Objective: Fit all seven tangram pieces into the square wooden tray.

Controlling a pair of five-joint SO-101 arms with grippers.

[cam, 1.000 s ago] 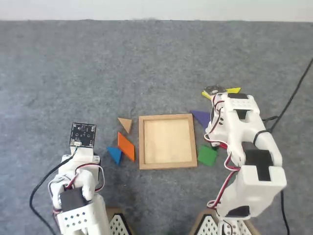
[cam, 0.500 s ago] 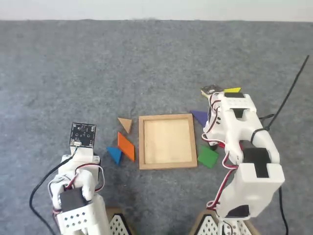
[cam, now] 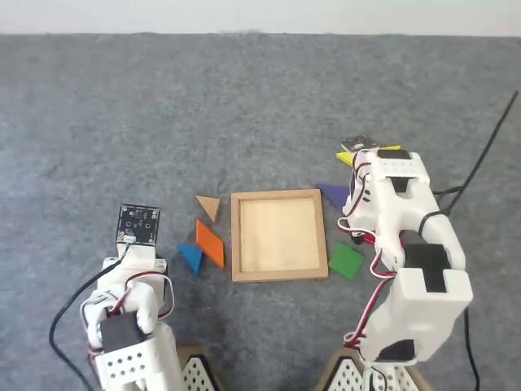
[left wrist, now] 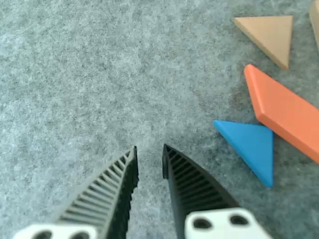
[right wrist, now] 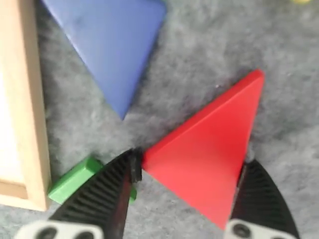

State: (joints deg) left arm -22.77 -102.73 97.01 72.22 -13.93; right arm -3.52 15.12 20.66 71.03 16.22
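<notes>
Grey felt table (cam: 122,106), right end effector (right wrist: 190,163) gripping flat red triangle (right wrist: 204,144), left end effector (left wrist: 149,148) slightly open

The parallelogram (cam: 210,243) lies at the tray's (cam: 279,195) 9 o'clock, a small triangle (cam: 209,207) at 10. The square piece (cam: 346,261) lies at 4, a larger triangle (cam: 334,194) at 2.

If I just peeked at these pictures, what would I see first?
The square wooden tray in the middle of the grey mat, with bright pieces on both sides: orange parallelogram and blue triangle on one, green square on the other. Up close, the right gripper is at a big red triangle.
</notes>
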